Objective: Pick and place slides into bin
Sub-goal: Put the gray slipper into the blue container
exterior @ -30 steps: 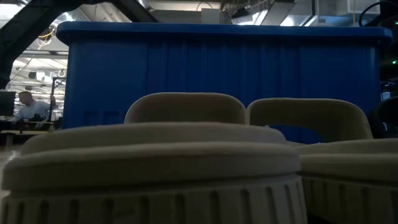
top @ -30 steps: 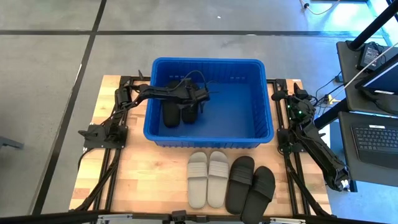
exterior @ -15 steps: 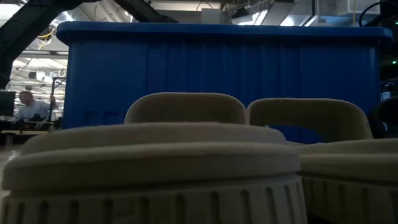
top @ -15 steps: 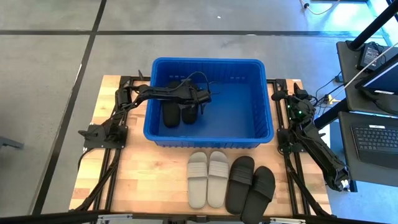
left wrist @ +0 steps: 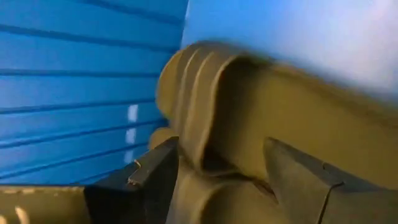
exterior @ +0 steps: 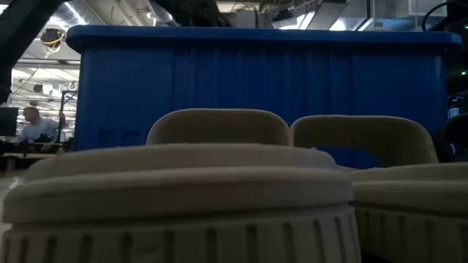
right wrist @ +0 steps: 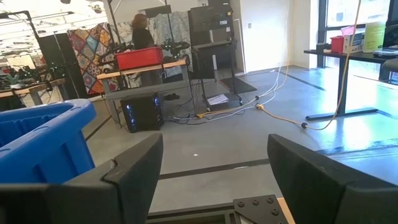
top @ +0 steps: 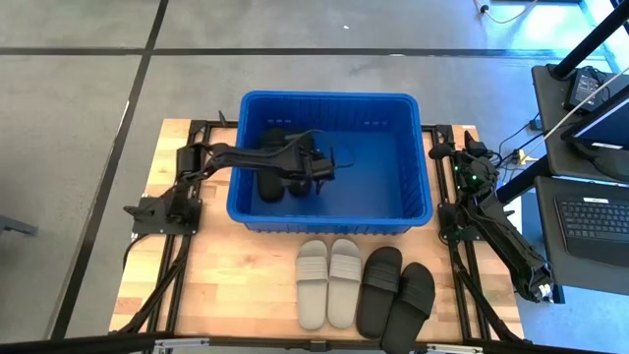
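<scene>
The blue bin [top: 413, 211] stands at the far middle of the table and fills the low view [exterior: 256, 73]. Two black slides [top: 275, 167] lie on its floor at the left. My left arm reaches in from the table's left. My left gripper [top: 313, 169] is open over the right one of these slides [left wrist: 249, 124], both fingers above it, spread along its length. Two light grey slides [top: 328, 280] and two black slides [top: 395, 293] lie soles down on the table in front of the bin. My right gripper [right wrist: 214, 180] is open and empty at the table's right edge [top: 460, 155]. My left gripper's fingers [left wrist: 149, 180] stand spread along the black slide's length inside the bin, coming from above. I cannot tell whether they touch it. The slide lies on the bin's floor next to the other black slide.
The bin's ribbed wall [left wrist: 74, 93] is close beside my left gripper. The right half of the bin's floor [top: 378, 172] is bare. The light grey slides [exterior: 219, 190] stand close before the low camera. A person sits far off in the room [exterior: 33, 124].
My left gripper has gone a little toward the table's near edge inside the bin, over the right black slide. The slides on the table have stayed where they were.
</scene>
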`<action>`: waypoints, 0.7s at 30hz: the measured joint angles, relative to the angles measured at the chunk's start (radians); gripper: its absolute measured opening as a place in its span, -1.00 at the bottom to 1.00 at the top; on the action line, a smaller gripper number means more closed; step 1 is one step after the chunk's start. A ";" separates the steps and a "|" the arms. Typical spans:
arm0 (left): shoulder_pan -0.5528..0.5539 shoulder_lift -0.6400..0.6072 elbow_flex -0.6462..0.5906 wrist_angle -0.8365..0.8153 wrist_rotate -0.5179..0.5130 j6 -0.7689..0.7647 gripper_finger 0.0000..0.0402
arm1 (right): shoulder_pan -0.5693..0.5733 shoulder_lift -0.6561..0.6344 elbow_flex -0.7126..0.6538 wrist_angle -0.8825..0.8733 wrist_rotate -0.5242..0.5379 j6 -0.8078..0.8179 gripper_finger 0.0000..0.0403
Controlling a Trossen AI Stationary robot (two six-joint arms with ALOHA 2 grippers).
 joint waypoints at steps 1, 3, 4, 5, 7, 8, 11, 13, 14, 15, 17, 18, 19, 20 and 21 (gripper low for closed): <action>-0.009 -0.020 0.000 -0.013 0.025 -0.025 0.13 | 0.000 0.000 0.000 0.000 0.000 0.000 0.44; -0.031 -0.065 0.001 -0.019 0.070 -0.081 0.13 | 0.000 0.003 0.000 0.000 0.000 0.000 0.44; -0.040 -0.088 0.001 -0.024 0.104 -0.110 0.13 | 0.000 0.004 0.000 0.000 0.000 0.000 0.44; -0.051 -0.113 0.000 -0.027 0.135 -0.139 0.13 | 0.000 0.005 0.000 0.000 0.000 0.000 0.44; -0.074 -0.166 0.001 -0.012 0.201 -0.196 0.13 | 0.000 0.006 0.000 0.000 0.000 0.000 0.44; -0.088 -0.194 0.000 -0.014 0.228 -0.221 0.13 | 0.000 0.006 0.000 0.000 0.000 0.000 0.44; -0.138 -0.277 -0.008 0.026 0.258 -0.270 0.13 | 0.001 0.008 0.000 0.000 0.000 0.003 0.44; -0.181 -0.334 -0.031 0.088 0.238 -0.274 0.13 | 0.004 0.009 0.000 0.000 0.000 0.003 0.44; -0.206 -0.363 -0.048 0.125 0.229 -0.273 0.13 | 0.004 0.010 0.000 0.000 0.000 0.003 0.44; -0.231 -0.395 -0.069 0.168 0.221 -0.269 0.13 | 0.005 0.010 0.000 0.000 -0.003 0.003 0.44; -0.278 -0.465 -0.128 0.268 0.224 -0.252 0.13 | 0.004 0.010 0.000 0.000 -0.024 0.003 0.44; -0.302 -0.500 -0.169 0.322 0.232 -0.238 0.13 | 0.005 0.010 0.000 0.000 -0.029 0.004 0.44; -0.325 -0.536 -0.212 0.386 0.246 -0.221 0.13 | 0.006 0.010 0.000 -0.001 -0.047 0.005 0.44; -0.344 -0.575 -0.262 0.444 0.271 -0.215 0.13 | 0.006 0.010 0.000 -0.001 -0.070 0.010 0.44; -0.360 -0.613 -0.313 0.501 0.299 -0.208 0.13 | 0.006 0.010 0.000 0.000 -0.096 0.020 0.44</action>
